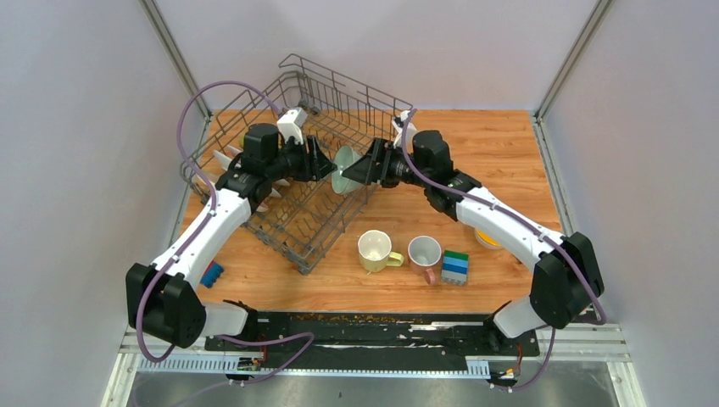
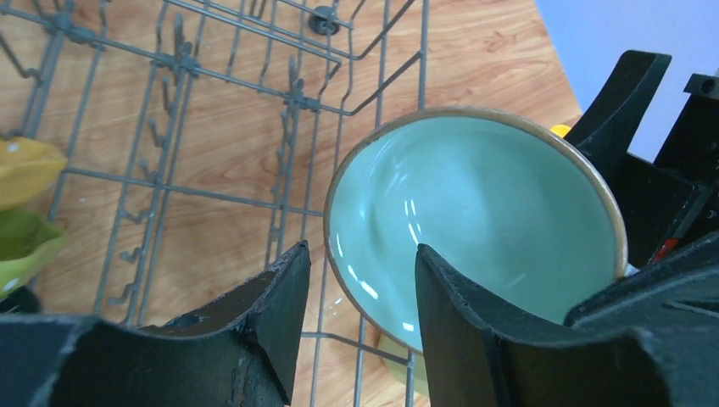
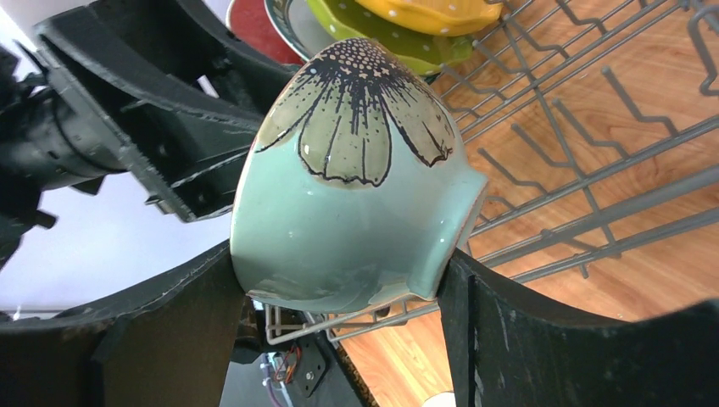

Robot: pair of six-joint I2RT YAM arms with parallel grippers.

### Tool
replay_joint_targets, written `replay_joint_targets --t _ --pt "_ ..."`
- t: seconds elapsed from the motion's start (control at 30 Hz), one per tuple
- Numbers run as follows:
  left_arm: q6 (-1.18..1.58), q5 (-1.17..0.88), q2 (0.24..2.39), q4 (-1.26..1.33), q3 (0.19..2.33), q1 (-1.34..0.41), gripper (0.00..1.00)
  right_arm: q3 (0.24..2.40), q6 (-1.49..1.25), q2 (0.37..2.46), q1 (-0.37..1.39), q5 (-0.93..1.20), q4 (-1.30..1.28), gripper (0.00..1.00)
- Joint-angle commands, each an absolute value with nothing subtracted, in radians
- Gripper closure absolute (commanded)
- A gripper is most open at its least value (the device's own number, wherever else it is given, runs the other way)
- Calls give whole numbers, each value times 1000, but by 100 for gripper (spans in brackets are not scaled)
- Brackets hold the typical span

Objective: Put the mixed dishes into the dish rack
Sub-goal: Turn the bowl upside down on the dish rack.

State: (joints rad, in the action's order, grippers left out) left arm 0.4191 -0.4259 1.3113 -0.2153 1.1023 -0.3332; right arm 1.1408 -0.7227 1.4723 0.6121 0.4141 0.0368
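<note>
Pale green bowl (image 3: 356, 195) in right claw (image 3: 339, 259), flower print (image 3: 356, 110) seen from right wrist only, left claw (image 2: 360, 254) wide

The pale green bowl (image 1: 345, 170) tips on edge at the dish rack's (image 1: 356, 93) wall. The yellow mug (image 1: 374, 250) and pink-handled mug (image 1: 425, 253) stand upright outside.

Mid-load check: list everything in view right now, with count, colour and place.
dish rack: one, grey wire, table's far left
plates: at least four, yellow, green, patterned, red, in rack
pale green bowl: one, flower outside, at rack's right edge
pale yellow mug: one, before rack
white mug: one, pink handle, beside it
stacked blocks: one stack, green over blue, beside mugs
yellow-orange bowl: one, mostly hidden under right arm
small blue object: one, near left arm
table: one, wood
left claw: open, facing bowl
right claw: shut on bowl
</note>
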Motion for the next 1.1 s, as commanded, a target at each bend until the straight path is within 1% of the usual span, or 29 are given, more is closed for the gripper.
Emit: replay_joint_targets --t 0.0,0.1,0.17,0.37,0.5,0.77,1.07 --pt "355 -327 1304 -328 1198 -329 41 1270 -664 1498 601 385 71 53" --pt "342 -265 1282 -364 1220 -325 31 1337 -638 1543 589 381 40 53" --pt "334 -239 1265 -379 1231 -319 27 1390 -607 1577 581 379 9 53" --pt "315 -197 1224 -449 1271 -315 21 1597 -496 1713 576 339 -129 53" --pt "334 -168 1164 -479 1247 -314 20 1743 -400 1815 575 313 -195 53" --pt "372 51 980 -588 1162 -314 18 2023 -238 2027 573 248 -254 52" --pt "367 130 912 -665 1148 -314 18 2257 -49 2227 572 171 -261 52"
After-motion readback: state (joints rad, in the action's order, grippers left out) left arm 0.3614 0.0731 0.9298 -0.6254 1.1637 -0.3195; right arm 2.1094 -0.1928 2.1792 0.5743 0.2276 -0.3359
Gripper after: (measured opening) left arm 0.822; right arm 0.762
